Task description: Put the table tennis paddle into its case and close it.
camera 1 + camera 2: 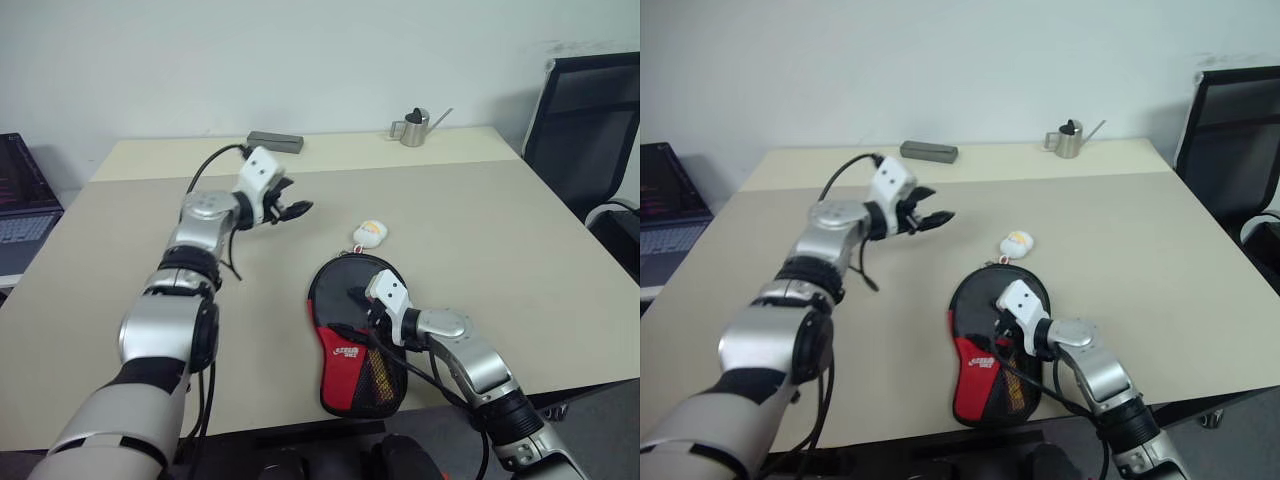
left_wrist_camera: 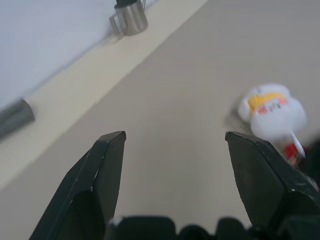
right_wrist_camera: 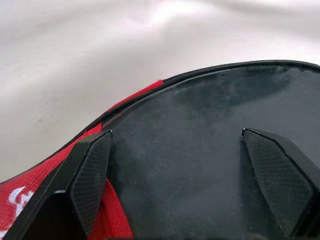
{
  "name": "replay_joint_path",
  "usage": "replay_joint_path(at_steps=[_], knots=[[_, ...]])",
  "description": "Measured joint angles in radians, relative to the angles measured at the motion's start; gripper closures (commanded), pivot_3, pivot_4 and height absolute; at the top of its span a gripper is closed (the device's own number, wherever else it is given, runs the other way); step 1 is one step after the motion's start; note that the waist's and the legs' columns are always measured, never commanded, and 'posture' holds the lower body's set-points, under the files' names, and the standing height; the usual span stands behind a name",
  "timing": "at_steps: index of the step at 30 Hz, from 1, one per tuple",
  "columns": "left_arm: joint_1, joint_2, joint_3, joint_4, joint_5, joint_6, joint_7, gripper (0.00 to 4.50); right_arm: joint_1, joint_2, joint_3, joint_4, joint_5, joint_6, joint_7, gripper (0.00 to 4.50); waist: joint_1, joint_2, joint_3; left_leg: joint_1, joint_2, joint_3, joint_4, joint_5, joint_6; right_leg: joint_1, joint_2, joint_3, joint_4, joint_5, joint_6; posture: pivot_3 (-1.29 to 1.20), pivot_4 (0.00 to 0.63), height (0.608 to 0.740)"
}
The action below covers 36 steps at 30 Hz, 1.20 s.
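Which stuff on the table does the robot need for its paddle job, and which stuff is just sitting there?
Needed:
case
table tennis paddle, lying in the case
right gripper
left gripper
small white-yellow toy

Just sitting there:
metal watering can
grey box

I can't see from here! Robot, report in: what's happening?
Left claw open, up over the table. Right claw open over the case, paddle inside, case not closed. White toy beside it.

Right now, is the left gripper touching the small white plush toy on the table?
Apart. In the left eye view, the left gripper hangs open above bare table, with a clear gap to the plush toy.
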Motion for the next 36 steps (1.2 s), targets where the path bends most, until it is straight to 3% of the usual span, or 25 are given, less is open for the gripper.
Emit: replay_joint_path(at_steps=[5, 11, 18, 28, 36], knots=[[0.322, 0.015, 0.029, -0.504, -0.169, 0.284, -0.057, 1.04, -0.041, -0.031, -0.023, 0.082, 0.011, -0.067, 0.039, 0.00, 0.010, 0.000, 0.000, -0.005, 0.000, -0.003, 0.004, 0.000, 0.000, -0.001, -0.001, -0.002, 0.000, 0.000, -0.001, 0.00, 0.150, 0.740], [0.509, 0.009, 0.027, -0.905, -0.307, 0.544, -0.002, 1.04, -0.082, -0.081, -0.038, 0.192, 0.009, -0.184, 0.093, 0.00, 0.033, 0.000, 0.000, -0.005, 0.000, -0.004, 0.009, 0.000, 0.000, 0.001, -0.001, -0.003, 0.001, 0.001, -0.001, 0.00, 0.150, 0.740], [0.516, 0.004, 0.000, -0.994, -0.376, 0.630, 0.024, 1.04, -0.085, -0.171, -0.074, 0.206, 0.029, -0.235, 0.175, 0.00, 0.032, 0.000, 0.001, -0.004, 0.000, -0.003, 0.012, 0.000, 0.000, 0.002, 0.000, -0.002, 0.000, -0.001, 0.002, 0.00, 0.150, 0.740], [0.516, -0.026, -0.059, -1.037, -0.413, 0.649, 0.043, 1.04, -0.064, -0.328, -0.262, -0.220, 0.325, 0.159, 0.197, 0.00, 0.035, 0.003, 0.003, -0.007, -0.001, -0.003, 0.012, 0.000, 0.000, 0.001, -0.001, -0.002, -0.001, -0.001, 0.002, 0.00, 0.150, 0.740], [0.521, -0.097, -0.227, -1.030, -0.406, 0.643, 0.012, 1.04, -0.017, -0.460, -0.437, -0.229, 0.368, 0.249, 0.139, 0.00, 0.037, 0.002, 0.003, -0.007, 0.000, -0.002, 0.012, 0.000, 0.000, 0.001, -0.001, -0.002, -0.002, -0.001, 0.002, 0.00, 0.150, 0.740]])
